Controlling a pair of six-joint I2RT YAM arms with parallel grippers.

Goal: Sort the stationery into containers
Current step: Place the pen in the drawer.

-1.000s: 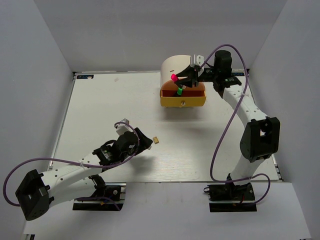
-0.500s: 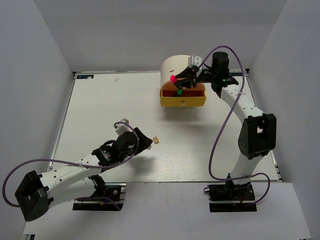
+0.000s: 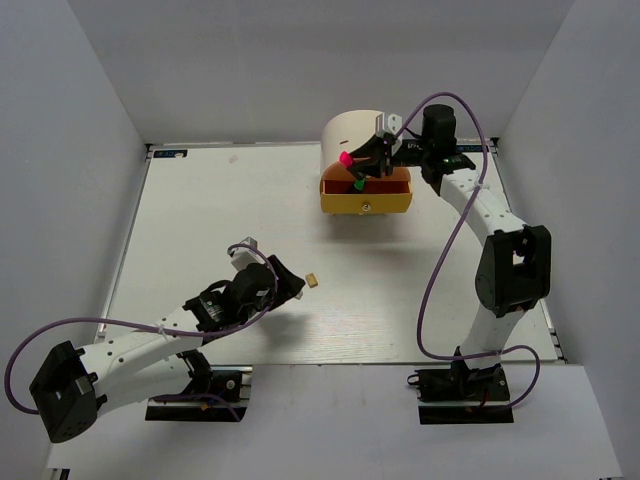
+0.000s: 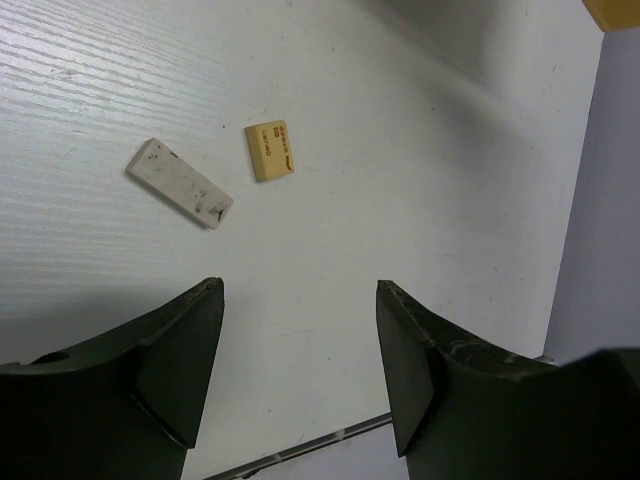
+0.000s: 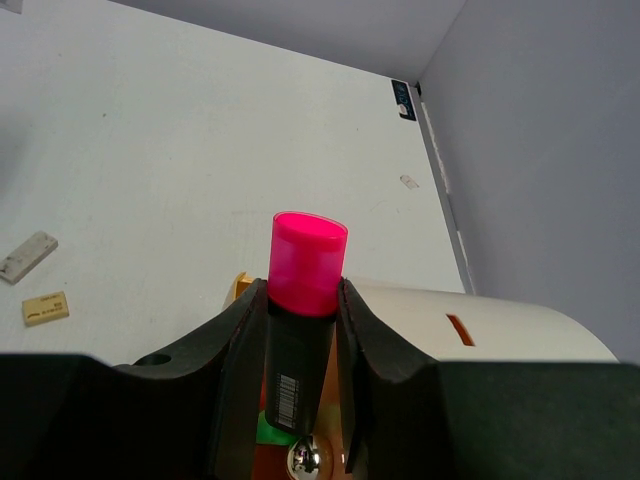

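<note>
- Our right hand (image 3: 364,159) is clamped on the black highlighter with the pink cap (image 5: 305,300), one finger on each side of its barrel and the cap sticking out past the fingertips.
- We hold that highlighter above the open orange drawer (image 3: 396,186), not touching it, with the cap towards the counter's left edge.
- A green-capped highlighter (image 3: 357,184) lies inside the orange drawer, just under the one we hold.
- A yellow drawer front (image 3: 388,203) with a small round knob shows just below the orange rim.
- Both drawers belong to the cream half-round unit (image 3: 345,130), which stands at the far edge of the counter (image 3: 200,200), right of the middle.
- Our left hand (image 4: 298,295) hangs over the near half of the counter, fingers apart and gripping nothing.
- The tan eraser (image 4: 271,151) lies flat on the counter just beyond the left fingertips, about midway between the left and right edges.
- The grey eraser (image 4: 180,183) lies flat near the tan one, not touching it.
</note>
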